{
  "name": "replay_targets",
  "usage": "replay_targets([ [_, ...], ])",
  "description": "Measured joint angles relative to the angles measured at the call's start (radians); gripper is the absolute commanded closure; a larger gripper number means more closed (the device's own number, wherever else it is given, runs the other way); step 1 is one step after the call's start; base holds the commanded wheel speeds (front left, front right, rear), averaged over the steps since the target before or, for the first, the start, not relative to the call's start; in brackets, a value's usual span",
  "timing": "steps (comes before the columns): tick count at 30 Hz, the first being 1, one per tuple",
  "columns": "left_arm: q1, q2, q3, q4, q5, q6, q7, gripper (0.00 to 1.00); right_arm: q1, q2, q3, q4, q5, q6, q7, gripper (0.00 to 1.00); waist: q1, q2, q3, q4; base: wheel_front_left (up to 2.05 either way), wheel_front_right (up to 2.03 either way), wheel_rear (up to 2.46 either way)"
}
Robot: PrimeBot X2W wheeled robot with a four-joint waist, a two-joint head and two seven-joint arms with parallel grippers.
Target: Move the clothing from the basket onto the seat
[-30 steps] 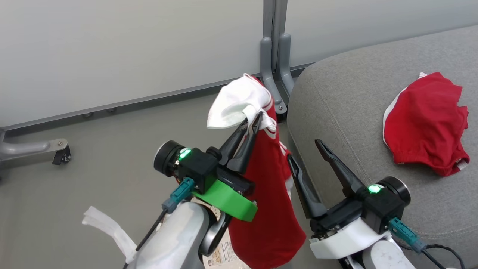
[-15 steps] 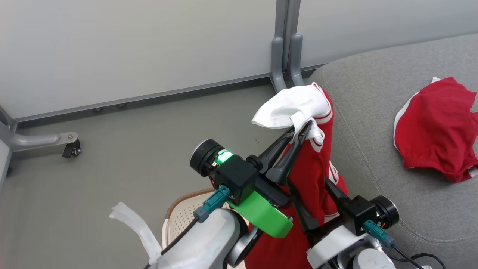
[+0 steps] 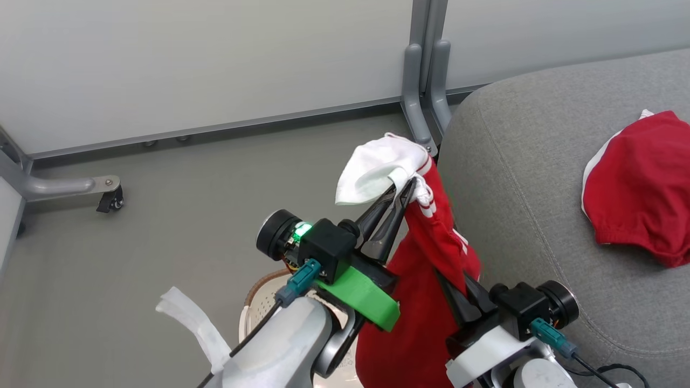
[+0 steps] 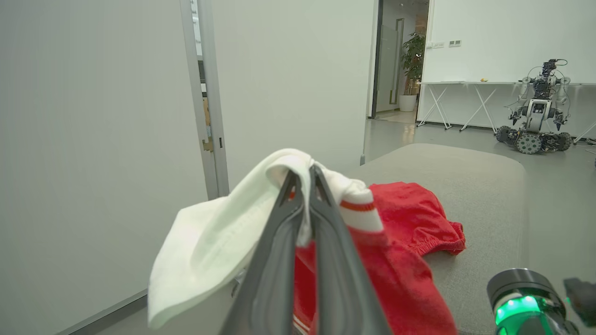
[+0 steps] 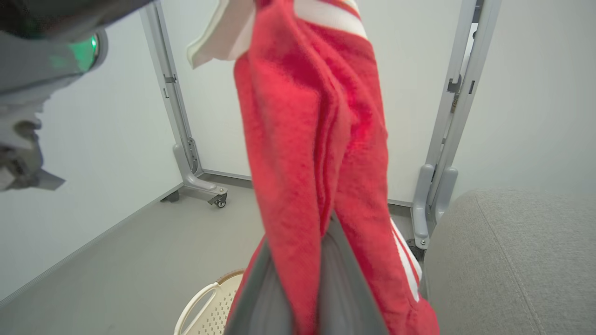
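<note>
A red garment [image 3: 426, 302] of the clothing, with a white panel [image 3: 372, 170] and white stripes, hangs in the air beside the seat's left edge. My left gripper [image 3: 401, 186] is shut on its top, seen pinching white fabric in the left wrist view [image 4: 302, 174]. Lower down, my right gripper [image 3: 450, 283] is shut on the hanging red cloth [image 5: 316, 139]. Another red garment [image 3: 641, 188] lies crumpled on the grey seat [image 3: 528, 178]. Part of the cream basket [image 3: 257, 304] shows on the floor under my left arm, and its handle [image 5: 205, 302] shows in the right wrist view.
A pale partition wall runs along the back, with a grey post [image 3: 426, 64] standing close to the seat's corner and a wheeled foot [image 3: 110, 200] at the left. Grey floor lies between wall and basket. Another robot [image 4: 535, 111] stands far off across the room.
My right gripper, open beside the hanging garment a second ago, has moved in under the left gripper and shut on the red cloth. The head camera has shifted.
</note>
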Motion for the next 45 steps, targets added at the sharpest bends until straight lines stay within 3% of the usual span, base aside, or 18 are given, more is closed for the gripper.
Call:
replay_targets([
  [4,0.000,-0.001,0.001,0.029,-0.008,-0.001,-0.002,1.00,0.002,0.000,-0.012,-0.003,0.008,0.000,0.000,1.00,0.0000,0.0000,0.004,0.006,0.00,0.00,0.00],
  [5,0.000,0.000,0.002,0.037,-0.008,0.001,-0.002,0.70,0.003,0.000,-0.016,-0.004,0.009,0.000,0.000,1.00,0.0000,0.0000,0.005,0.008,0.00,0.00,0.00],
  [6,0.000,0.000,0.003,0.043,-0.009,0.005,0.002,0.00,0.003,0.000,-0.019,-0.005,0.009,0.000,0.000,1.00,0.0000,0.0000,0.006,0.009,0.00,0.00,0.00],
  [27,0.007,0.027,-0.007,0.080,-0.029,0.026,0.032,0.00,0.015,0.017,-0.080,-0.034,0.006,0.000,0.000,1.00,0.0000,0.0000,0.017,0.029,0.00,0.00,0.00],
  [45,0.031,0.082,0.009,0.110,-0.017,0.060,0.013,0.00,-0.005,0.029,-0.147,-0.100,0.017,0.000,0.000,1.00,0.0001,0.0000,0.042,-0.026,0.00,0.00,0.00],
])
